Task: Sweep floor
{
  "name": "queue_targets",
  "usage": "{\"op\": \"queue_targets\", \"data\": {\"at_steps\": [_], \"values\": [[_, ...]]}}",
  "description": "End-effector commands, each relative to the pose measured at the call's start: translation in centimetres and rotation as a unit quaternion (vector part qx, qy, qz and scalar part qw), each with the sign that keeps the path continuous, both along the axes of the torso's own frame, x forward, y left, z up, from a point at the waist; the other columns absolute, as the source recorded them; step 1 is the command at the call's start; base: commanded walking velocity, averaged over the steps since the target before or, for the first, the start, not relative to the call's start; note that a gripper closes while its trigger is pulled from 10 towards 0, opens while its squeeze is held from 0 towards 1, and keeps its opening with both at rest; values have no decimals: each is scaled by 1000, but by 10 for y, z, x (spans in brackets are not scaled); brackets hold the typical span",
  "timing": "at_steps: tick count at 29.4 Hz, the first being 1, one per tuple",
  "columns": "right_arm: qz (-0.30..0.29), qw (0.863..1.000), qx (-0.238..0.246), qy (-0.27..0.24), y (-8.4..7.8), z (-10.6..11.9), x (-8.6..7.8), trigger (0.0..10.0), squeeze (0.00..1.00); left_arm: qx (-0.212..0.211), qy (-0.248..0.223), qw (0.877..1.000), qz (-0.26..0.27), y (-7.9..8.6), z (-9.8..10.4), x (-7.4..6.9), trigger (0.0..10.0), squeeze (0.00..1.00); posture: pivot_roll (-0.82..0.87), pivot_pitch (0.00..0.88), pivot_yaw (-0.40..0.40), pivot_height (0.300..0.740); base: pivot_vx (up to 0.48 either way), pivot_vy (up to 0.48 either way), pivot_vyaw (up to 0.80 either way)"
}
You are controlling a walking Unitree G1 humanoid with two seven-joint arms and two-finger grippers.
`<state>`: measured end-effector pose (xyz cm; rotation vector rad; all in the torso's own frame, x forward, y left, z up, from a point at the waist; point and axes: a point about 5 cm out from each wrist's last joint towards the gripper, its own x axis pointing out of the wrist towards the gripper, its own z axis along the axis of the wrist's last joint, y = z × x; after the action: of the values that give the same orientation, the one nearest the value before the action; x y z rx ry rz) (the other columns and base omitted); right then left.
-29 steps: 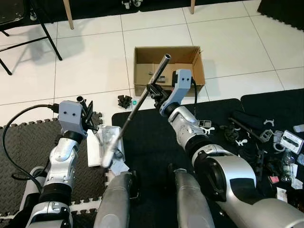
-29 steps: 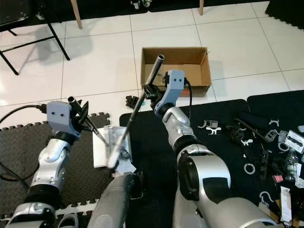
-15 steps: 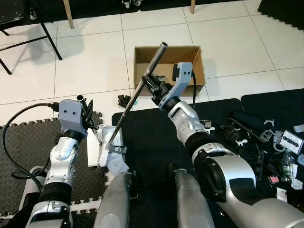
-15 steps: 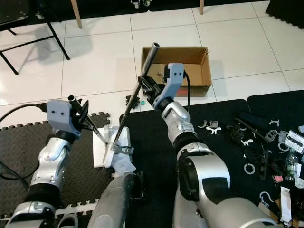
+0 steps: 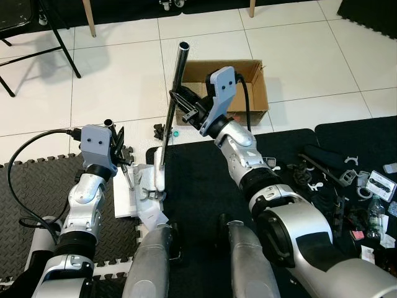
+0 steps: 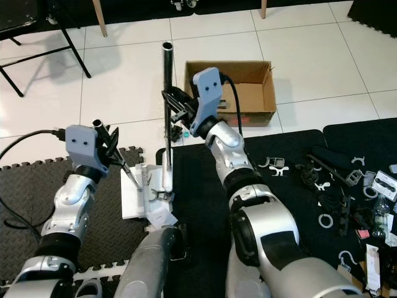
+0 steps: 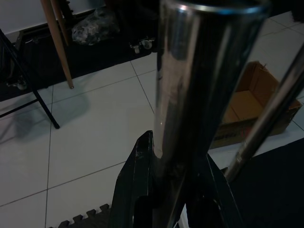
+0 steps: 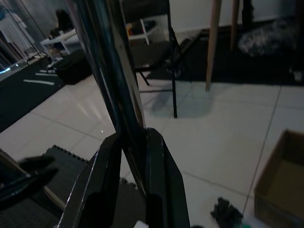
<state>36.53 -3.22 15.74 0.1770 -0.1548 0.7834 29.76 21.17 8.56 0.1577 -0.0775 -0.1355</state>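
Right tool (image 6: 175,112) clenched on long silver metal broom pole (image 6: 167,93), upright beside brown cardboard box (image 6: 248,81). Left tool (image 5: 121,158) clamped on shorter metal handle (image 7: 190,95), probably white dustpan's (image 5: 133,192). Risk: pole twisting in grip, head skipping debris.
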Motion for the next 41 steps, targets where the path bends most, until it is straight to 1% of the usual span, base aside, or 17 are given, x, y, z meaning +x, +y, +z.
{"op": "queue_targets", "data": {"at_steps": [1,7,9,11,19,20,22,25,28,30,33,34,35,36,37,39,41], "values": [[24,999,5,21,27,-5,-9,10000,0,-14,100,995,2,-2,-41,-20,10000,0,97,341,18,740,0,0,0],[14,999,-5,47,24,-13,-8,10000,0,-12,99,995,2,-1,-41,-22,10000,0,106,347,18,740,0,0,0],[8,997,-50,63,22,-27,-11,10000,0,-11,100,995,1,-1,-42,-24,10000,0,113,351,18,740,0,0,0],[6,996,-65,69,22,-32,-12,10000,0,-11,100,995,1,-2,-42,-25,10000,0,117,355,16,740,0,0,0],[-4,994,-72,82,17,-35,-11,10000,0,-12,100,995,1,-3,-43,-25,10000,0,115,355,14,740,0,0,0],[-11,993,-82,84,13,-37,-9,10000,0,-11,100,995,0,-3,-42,-26,10000,0,121,360,18,740,0,0,0],[-17,993,-77,86,10,-38,-9,10000,0,-11,100,995,-1,-3,-42,-26,10000,0,126,364,21,740,0,0,0],[-28,993,-52,99,5,-39,-8,10000,0,-9,100,995,-3,-2,-41,-28,10000,0,138,372,26,740,0,0,0],[-34,991,-20,127,6,-42,-8,10000,0,-6,102,995,-3,0,-41,-31,10000,0,148,379,30,740,0,0,0],[-35,990,-12,133,6,-43,-8,10000,0,-6,102,995,-3,0,-41,-31,10000,0,148,379,30,740,0,0,0],[-42,984,41,170,7,-44,-8,10000,0,-3,104,995,-2,2,-42,-35,10000,0,166,390,32,740,0,0,0],[-42,984,41,170,7,-44,-8,10000,0,-3,104,995,-2,2,-42,-35,10000,0,166,390,32,740,0,0,0],[-46,981,54,180,8,-44,-8,10000,0,-3,104,995,-2,3,-42,-37,10000,0,169,390,32,740,0,0,0],[-58,973,92,204,7,-45,-7,10000,0,-2,106,994,-1,4,-43,-39,10000,0,169,391,29,740,0,0,0],[-58,973,92,204,7,-45,-7,10000,0,-2,106,994,-1,4,-43,-39,10000,0,169,391,29,740,0,0,0],[-66,966,116,220,7,-46,-7,10000,0,-2,107,994,0,4,-43,-40,10000,0,169,391,29,740,0,0,0],[-79,955,159,237,9,-44,-6,10000,0,-3,109,994,0,3,-44,-39,10000,0,153,375,23,740,0,0,0]]}}
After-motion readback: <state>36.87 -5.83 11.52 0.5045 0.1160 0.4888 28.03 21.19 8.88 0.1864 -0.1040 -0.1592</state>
